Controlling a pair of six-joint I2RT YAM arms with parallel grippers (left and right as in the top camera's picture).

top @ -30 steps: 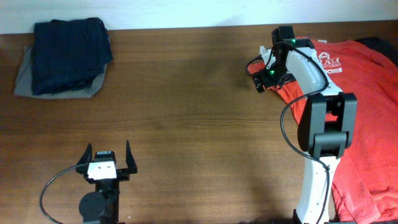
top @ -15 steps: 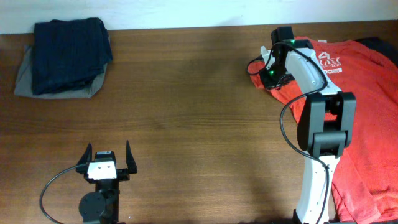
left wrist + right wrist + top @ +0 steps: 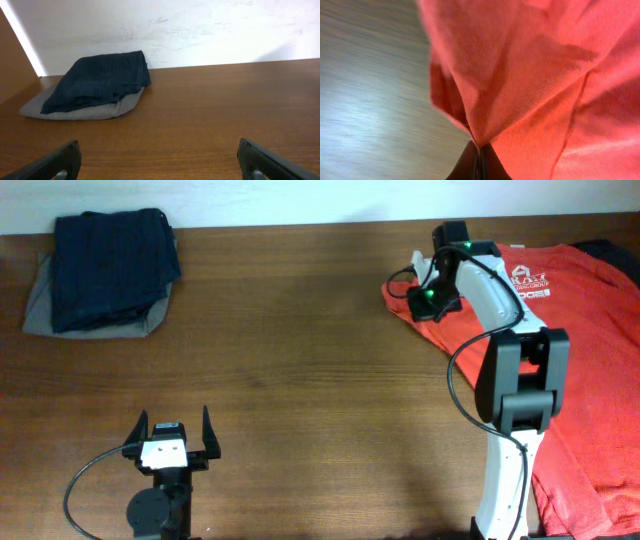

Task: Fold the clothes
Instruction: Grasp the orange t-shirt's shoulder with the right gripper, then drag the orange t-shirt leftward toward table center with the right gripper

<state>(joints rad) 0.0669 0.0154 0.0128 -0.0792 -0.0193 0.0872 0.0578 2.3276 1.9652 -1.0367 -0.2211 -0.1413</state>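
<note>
The clothes, an orange-red T-shirt [image 3: 585,330] with white lettering, lie spread over the table's right side. My right gripper [image 3: 412,298] is shut on the shirt's left edge near the back; in the right wrist view the red fabric [image 3: 530,75] bunches up from the pinched fingertips [image 3: 479,155]. My left gripper [image 3: 172,435] rests near the front left, far from the shirt, with its jaws wide open and nothing between them; both fingertips [image 3: 62,162] show at the bottom corners of the left wrist view.
A folded dark navy garment [image 3: 112,265] lies on a folded grey one [image 3: 38,300] at the back left corner, also visible as the navy pile [image 3: 100,80] in the left wrist view. Bare brown table [image 3: 300,380] spans the middle. A white wall [image 3: 200,25] runs behind.
My right gripper closed on the shirt's left edge and drew it a little leftward, so a red flap now sticks out toward the table's middle. The left arm has not moved.
</note>
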